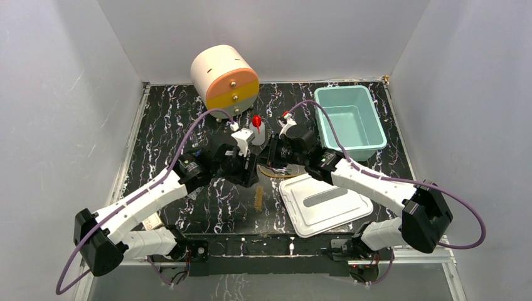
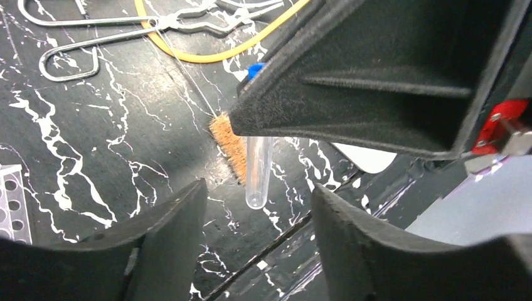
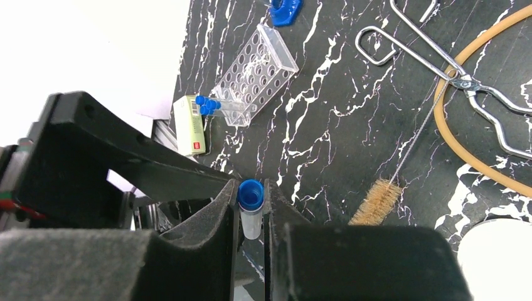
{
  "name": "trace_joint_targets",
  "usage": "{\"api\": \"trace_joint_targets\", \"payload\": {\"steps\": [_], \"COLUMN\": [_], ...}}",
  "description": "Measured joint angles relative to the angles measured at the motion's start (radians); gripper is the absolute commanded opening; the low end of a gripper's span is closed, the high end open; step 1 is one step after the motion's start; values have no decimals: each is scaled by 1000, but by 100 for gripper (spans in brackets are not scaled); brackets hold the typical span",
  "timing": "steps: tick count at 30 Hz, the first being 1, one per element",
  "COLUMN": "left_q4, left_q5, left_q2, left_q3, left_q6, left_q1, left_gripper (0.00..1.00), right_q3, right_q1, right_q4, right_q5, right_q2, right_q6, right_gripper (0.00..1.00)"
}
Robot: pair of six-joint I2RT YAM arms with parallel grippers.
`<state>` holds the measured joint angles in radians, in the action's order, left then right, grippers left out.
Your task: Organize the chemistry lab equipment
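My right gripper (image 3: 252, 188) is shut on a clear test tube (image 3: 251, 216) with a blue cap, held upright above the table. The same tube (image 2: 258, 172) hangs from the right gripper's fingers (image 2: 376, 75) just beyond my left gripper (image 2: 257, 204), which is open and empty. The two grippers meet at mid-table (image 1: 251, 164) (image 1: 271, 155). The clear tube rack (image 3: 257, 72) lies on the table with a few blue-capped tubes (image 3: 210, 105) at its end. The brown brush (image 3: 376, 204), metal forceps (image 3: 452, 69) and tan tubing loop (image 3: 477, 150) lie nearby. The white squeeze bottle (image 1: 257, 125) stands behind the grippers.
The cream-orange-yellow drum unit (image 1: 224, 78) stands at the back. The teal bin (image 1: 370, 135) is at back right, its white lid (image 1: 326, 204) lying at front right. A small white and green box (image 3: 191, 125) lies by the rack. A loose blue piece (image 3: 285, 9) lies beyond the rack.
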<state>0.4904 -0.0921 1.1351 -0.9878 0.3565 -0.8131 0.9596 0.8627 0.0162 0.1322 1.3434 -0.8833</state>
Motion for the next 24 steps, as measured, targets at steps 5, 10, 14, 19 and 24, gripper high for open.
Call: {"api": "trace_joint_targets", "payload": {"steps": [5, 10, 14, 19, 24], "left_q4": [19, 65, 143, 257, 346], "left_q5": [56, 135, 274, 494, 630], "left_q2": [0, -14, -38, -28, 25], "left_q3": [-50, -146, -293, -561, -740], "left_q6": [13, 12, 41, 81, 113], "left_q1": [0, 0, 0, 2, 11], "left_gripper": [75, 85, 90, 91, 91], "right_q3": [0, 0, 15, 125, 254], "right_q1": [-6, -23, -54, -97, -106], "right_q4": [8, 27, 44, 35, 3], "right_q5": [-7, -17, 8, 79, 172], "right_q2": [-4, -27, -16, 94, 238], "right_q6": [27, 83, 150, 249, 348], "right_gripper": [9, 9, 9, 8, 6]}}
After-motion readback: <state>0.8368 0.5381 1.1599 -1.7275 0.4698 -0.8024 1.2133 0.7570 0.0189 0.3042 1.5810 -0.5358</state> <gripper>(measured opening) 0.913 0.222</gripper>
